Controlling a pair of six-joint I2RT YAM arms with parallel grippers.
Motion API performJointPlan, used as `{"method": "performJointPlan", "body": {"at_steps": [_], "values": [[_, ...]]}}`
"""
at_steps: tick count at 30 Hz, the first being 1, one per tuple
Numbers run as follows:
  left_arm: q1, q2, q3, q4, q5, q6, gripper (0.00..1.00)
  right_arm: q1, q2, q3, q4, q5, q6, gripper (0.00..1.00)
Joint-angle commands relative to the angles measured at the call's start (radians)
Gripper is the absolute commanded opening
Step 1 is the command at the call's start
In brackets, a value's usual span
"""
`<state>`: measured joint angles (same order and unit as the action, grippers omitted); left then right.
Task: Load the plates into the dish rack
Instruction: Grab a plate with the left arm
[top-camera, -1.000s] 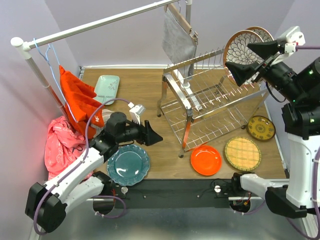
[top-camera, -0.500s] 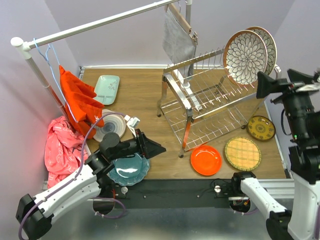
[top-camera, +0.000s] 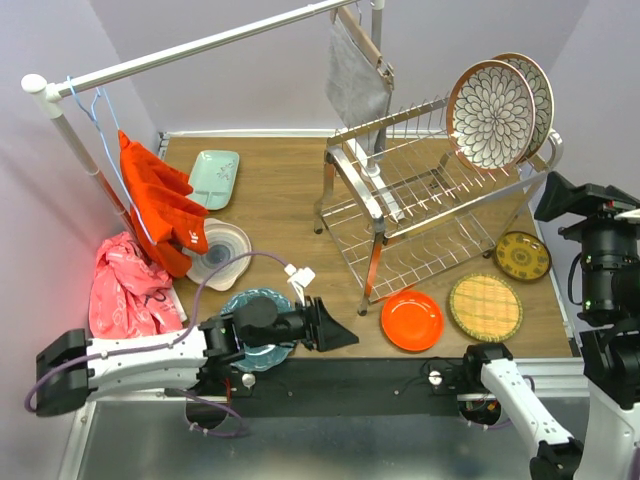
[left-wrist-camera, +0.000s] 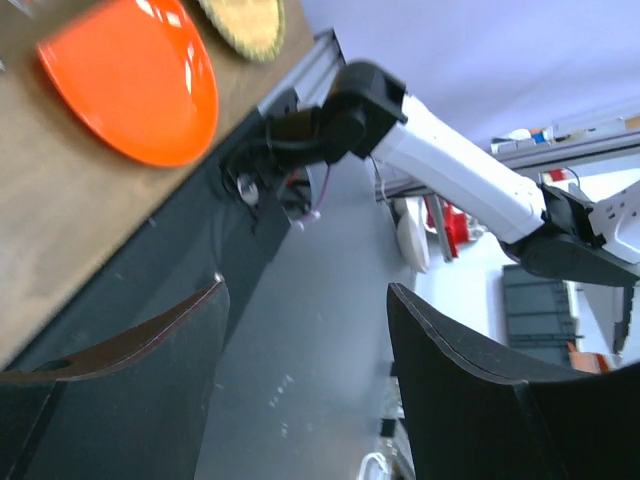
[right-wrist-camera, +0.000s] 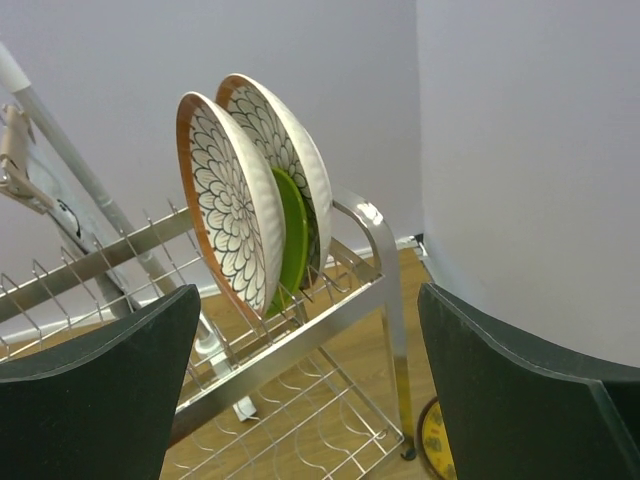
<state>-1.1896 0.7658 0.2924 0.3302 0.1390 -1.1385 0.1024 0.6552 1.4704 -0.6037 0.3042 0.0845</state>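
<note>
Left gripper (top-camera: 340, 333) hangs low over the near edge of the table (top-camera: 290, 190), jaws spread and empty, its tips aimed at the orange plate (top-camera: 411, 320) just ahead of them. Right gripper (right-wrist-camera: 308, 290) is likewise spread wide with nothing in it, raised off the right end of the dish rack (top-camera: 430, 200), which sits ahead of and below its fingers.

On the upper tier, straight in front of those fingers, two floral plates (right-wrist-camera: 232, 205) stand upright in the prongs with a lime green plate (right-wrist-camera: 290, 238) between them. Not yet loaded:
- The yellow woven plate (top-camera: 485, 307) and the dark-yellow patterned plate (top-camera: 522, 256) lie flat below the right gripper.
- The teal plate (top-camera: 250, 298) lies under the left wrist, behind its fingertips.
- The white-grey swirl plate (top-camera: 222, 250) lies farther back.

The step in hand looks like a reach for the next plate, probably the orange one. That calls for lowering the left fingers to its rim, working one under the lip, then closing.
</note>
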Motion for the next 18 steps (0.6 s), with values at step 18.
{"method": "performJointPlan", "body": {"at_steps": [18], "values": [[-0.404, 0.613, 0.145, 0.242, -0.802, -0.541, 0.74, 0.011, -0.017, -0.051, -0.134, 0.009, 0.169, 0.95]]}}
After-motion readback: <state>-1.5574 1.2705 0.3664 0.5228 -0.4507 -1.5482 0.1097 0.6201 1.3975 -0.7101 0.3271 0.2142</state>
